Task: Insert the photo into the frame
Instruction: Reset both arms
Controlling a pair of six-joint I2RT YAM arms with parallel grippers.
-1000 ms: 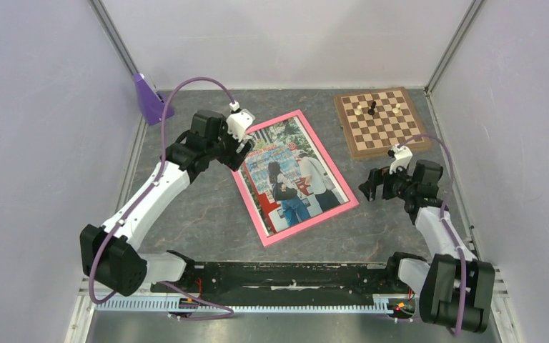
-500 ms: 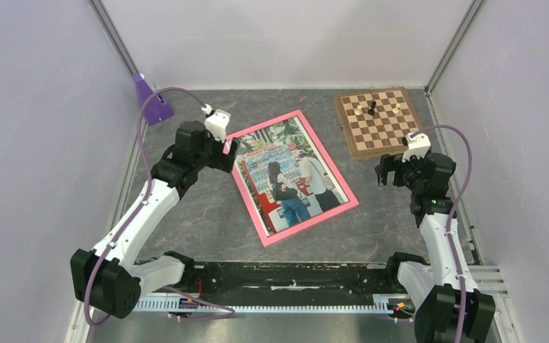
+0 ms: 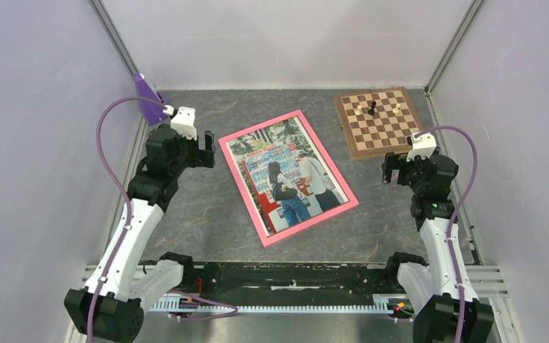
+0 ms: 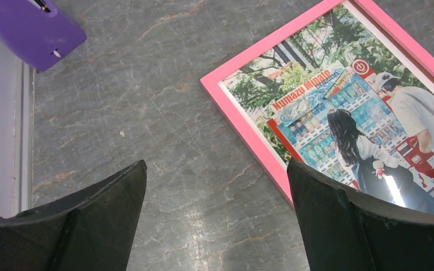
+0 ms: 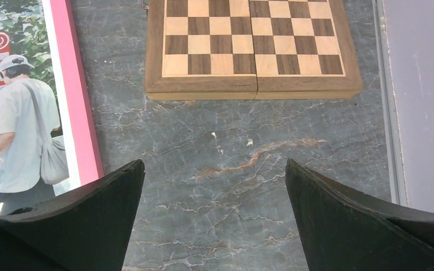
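Observation:
The pink frame (image 3: 231, 138) lies flat, front side up, in the middle of the grey table, turned at an angle. The photo (image 3: 286, 175) of the dark-haired woman at the vending machine sits inside it and fills its opening. In the left wrist view the frame's corner (image 4: 215, 84) and the photo (image 4: 339, 113) are at the right. In the right wrist view the frame's edge (image 5: 76, 101) and the photo (image 5: 17, 107) are at the left. My left gripper (image 3: 205, 146) is open and empty, left of the frame. My right gripper (image 3: 390, 169) is open and empty, right of the frame.
A brown-and-cream chessboard (image 3: 379, 123) with a few pieces stands at the back right, just beyond my right gripper; it also shows in the right wrist view (image 5: 254, 45). A purple holder (image 3: 146, 98) sits at the back left corner. Walls close in the table.
My left gripper has drawn back leftward off the frame's top-left corner. My right arm has pulled back and risen, away from the frame's right edge. The frame and photo have not moved.

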